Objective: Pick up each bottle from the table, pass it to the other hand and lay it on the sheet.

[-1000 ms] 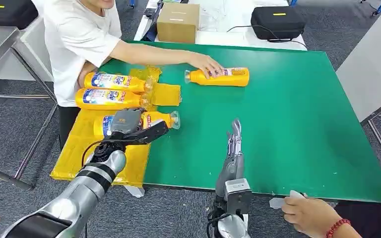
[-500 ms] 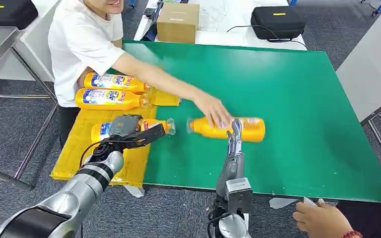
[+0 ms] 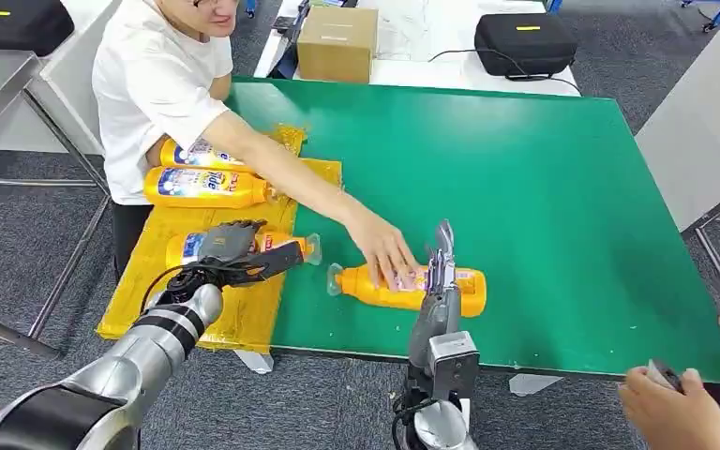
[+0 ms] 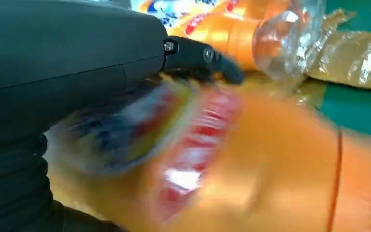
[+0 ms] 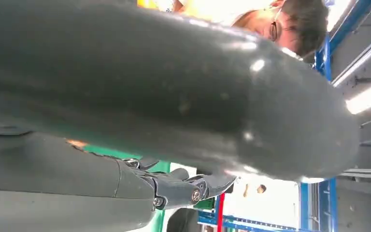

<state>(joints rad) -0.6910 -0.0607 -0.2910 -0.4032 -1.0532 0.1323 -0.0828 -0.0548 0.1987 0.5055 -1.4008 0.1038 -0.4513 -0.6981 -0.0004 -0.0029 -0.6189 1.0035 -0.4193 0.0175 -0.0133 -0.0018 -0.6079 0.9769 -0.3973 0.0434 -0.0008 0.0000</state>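
Head view: orange bottle (image 3: 403, 290) flat just beyond right hand (image 3: 442, 272).

You are looking at a robotics lab or test workshop. A green work table (image 3: 544, 187) is standing on grey carpet tiles (image 3: 19, 253), with metal-framed benches (image 3: 0, 84) flanking it. Black equipment cases (image 3: 523, 42) and a cardboard box (image 3: 337, 42) are sitting on a white table (image 3: 431, 37) behind, cables trailing. In the right wrist view, blue steel racking (image 5: 324, 58) and strip lights (image 5: 364, 99) are showing overhead.
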